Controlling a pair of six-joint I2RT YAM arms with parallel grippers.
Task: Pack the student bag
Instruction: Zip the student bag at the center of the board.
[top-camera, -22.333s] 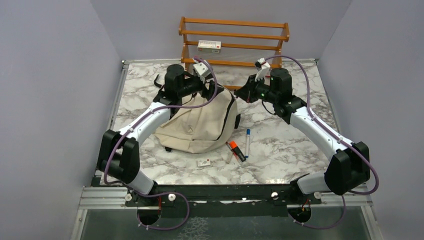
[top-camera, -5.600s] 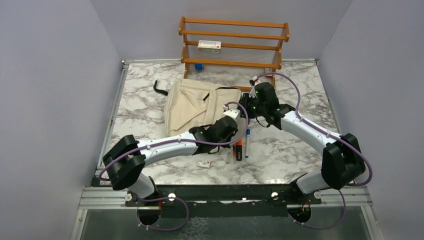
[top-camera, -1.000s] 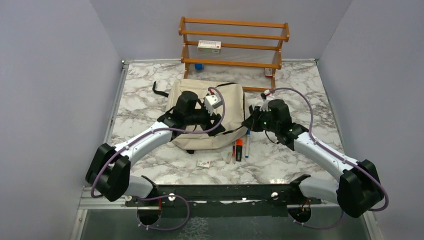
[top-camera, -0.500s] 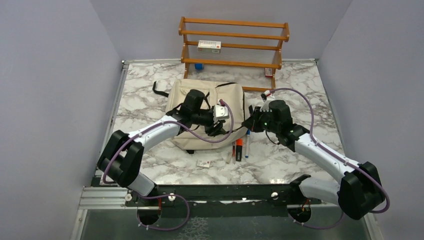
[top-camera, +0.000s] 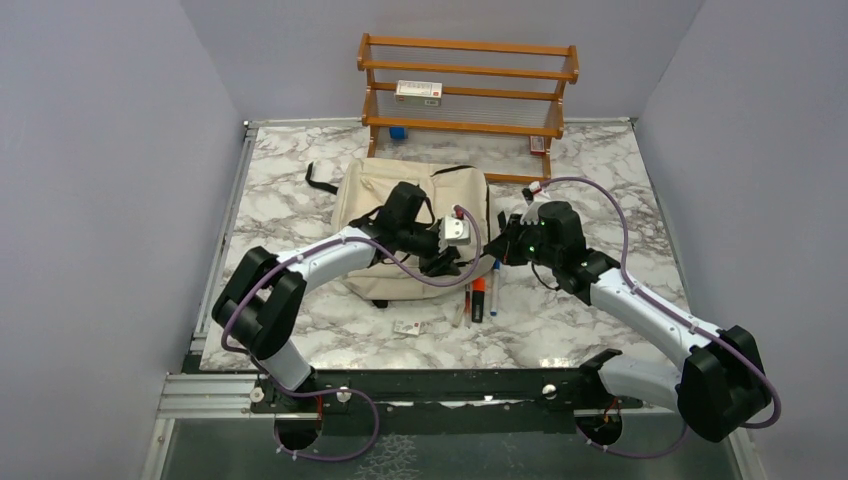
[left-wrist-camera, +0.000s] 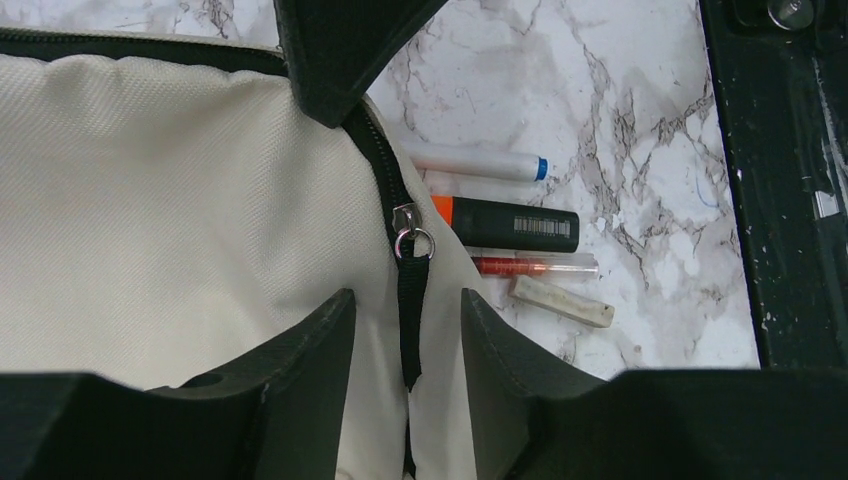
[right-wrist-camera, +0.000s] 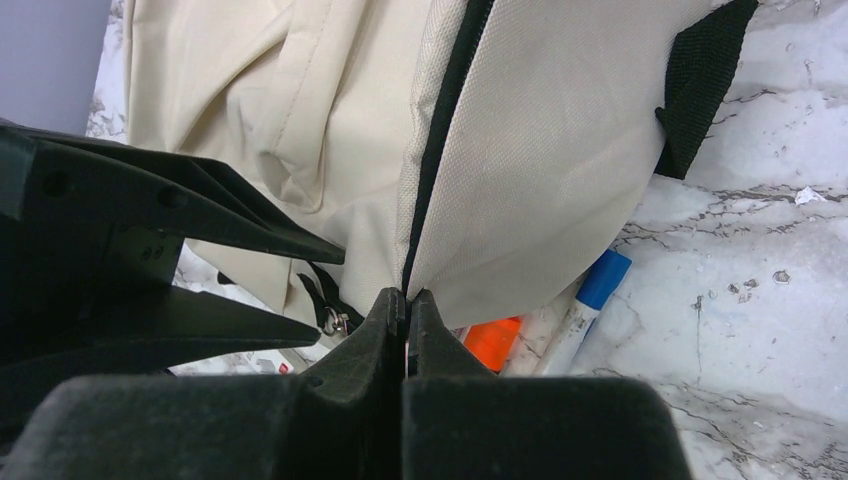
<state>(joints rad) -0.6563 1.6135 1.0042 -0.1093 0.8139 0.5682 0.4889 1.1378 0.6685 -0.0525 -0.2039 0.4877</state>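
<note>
Left wrist view: the left end effector is open, straddling the zipper pull on the student bag. The right end effector pinches the bag's edge.

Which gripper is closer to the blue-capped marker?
Right. The right gripper, shut on the edge of the student bag, sits beside the blue-capped marker; the left gripper hangs open at the zipper pull, farther off.

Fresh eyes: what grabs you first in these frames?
The cream bag lies flat mid-table, with both arms meeting at its edge nearest the pens. The right fingers are pinched shut on the bag at its zipper. The left fingers hang open on either side of the zipper pull.
</note>
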